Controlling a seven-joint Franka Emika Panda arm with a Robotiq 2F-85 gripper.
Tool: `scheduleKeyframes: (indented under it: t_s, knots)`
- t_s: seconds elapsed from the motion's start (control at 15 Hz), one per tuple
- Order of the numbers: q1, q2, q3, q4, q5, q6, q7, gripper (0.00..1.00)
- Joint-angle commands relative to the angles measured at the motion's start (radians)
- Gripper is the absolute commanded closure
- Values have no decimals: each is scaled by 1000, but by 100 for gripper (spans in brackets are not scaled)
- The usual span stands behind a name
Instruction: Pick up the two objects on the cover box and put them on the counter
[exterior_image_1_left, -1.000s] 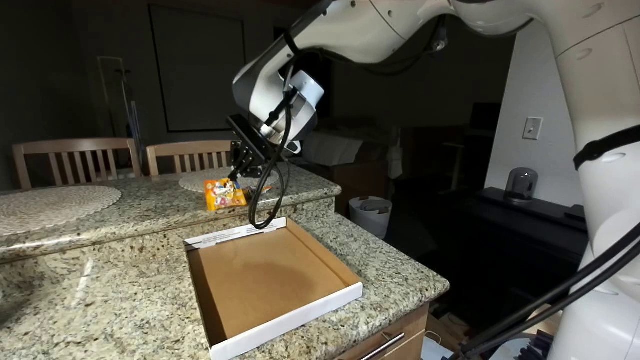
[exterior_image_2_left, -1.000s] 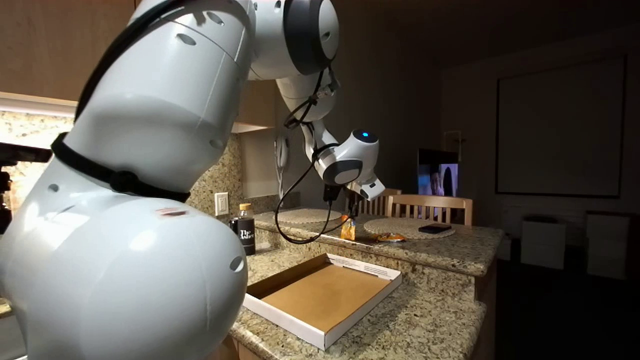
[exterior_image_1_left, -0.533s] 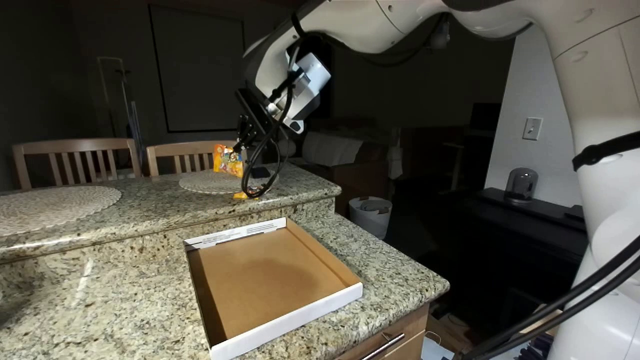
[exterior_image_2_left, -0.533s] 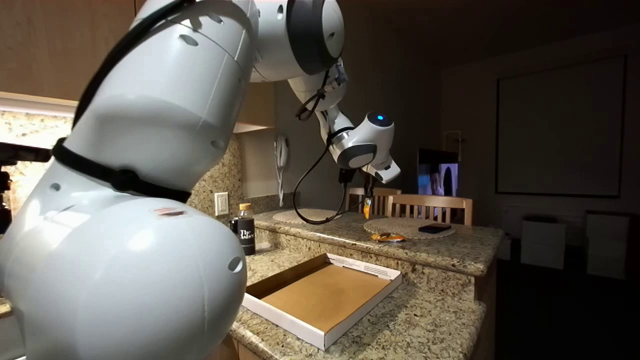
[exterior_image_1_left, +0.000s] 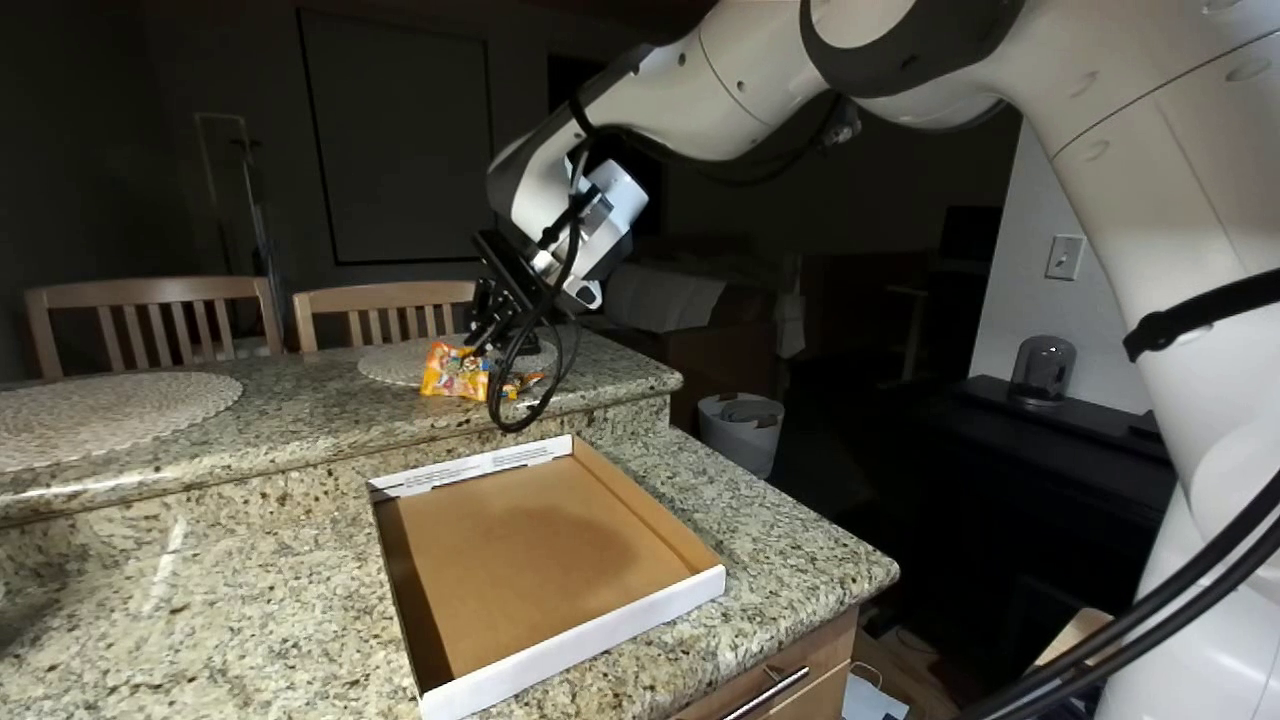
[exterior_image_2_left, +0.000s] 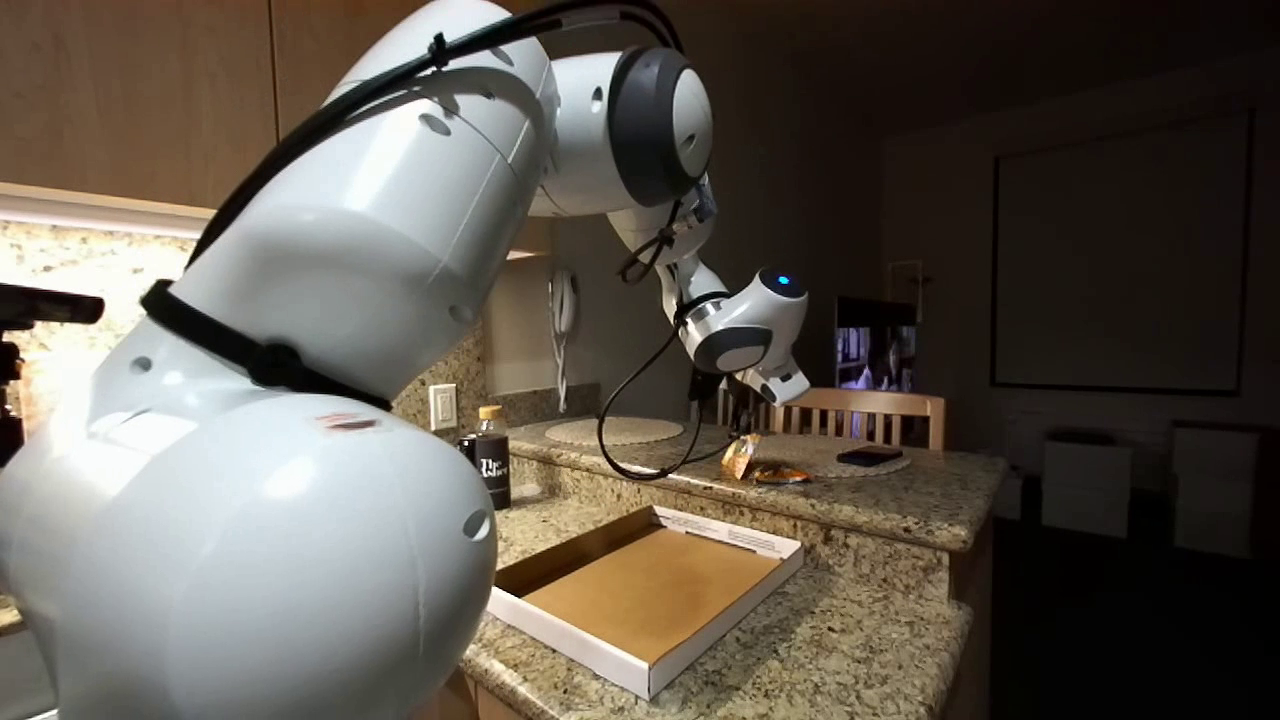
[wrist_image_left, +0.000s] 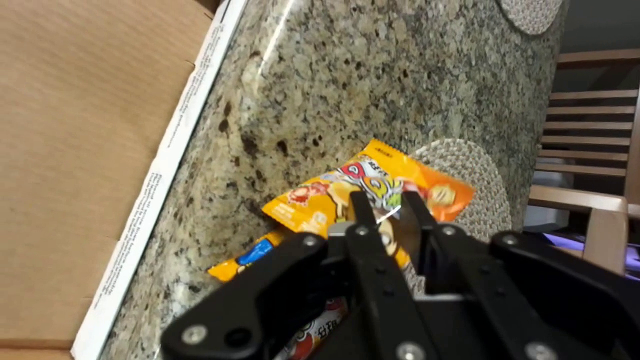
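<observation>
The crinkly packet (wrist_image_left: 345, 185) tilts beside its flat-lying twin (exterior_image_2_left: 782, 475) on the speckled granite counter (wrist_image_left: 350, 100), the claw (wrist_image_left: 386, 201) narrowly spread.

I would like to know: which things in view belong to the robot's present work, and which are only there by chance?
Belonging to the job:
tilted snack packet
flat-lying snack packet
shallow cardboard tray
granite counter

Only there:
woven placemats
dark phone-like device
wooden chairs
white bin
</observation>
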Motion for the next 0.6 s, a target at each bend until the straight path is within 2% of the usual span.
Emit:
scheduleKeyframes:
  t_s: [0.0, 0.27, 0.47, 0.53]
  knots:
    - [-13, -51, 26, -48, 57, -7, -78, 47]
    - [-31, -102, 56, -111, 162, 26, -191, 22]
    - [-69, -134, 97, -183, 261, 42, -310, 2]
    - [-72, -146, 100, -213, 283, 43, -340, 1]
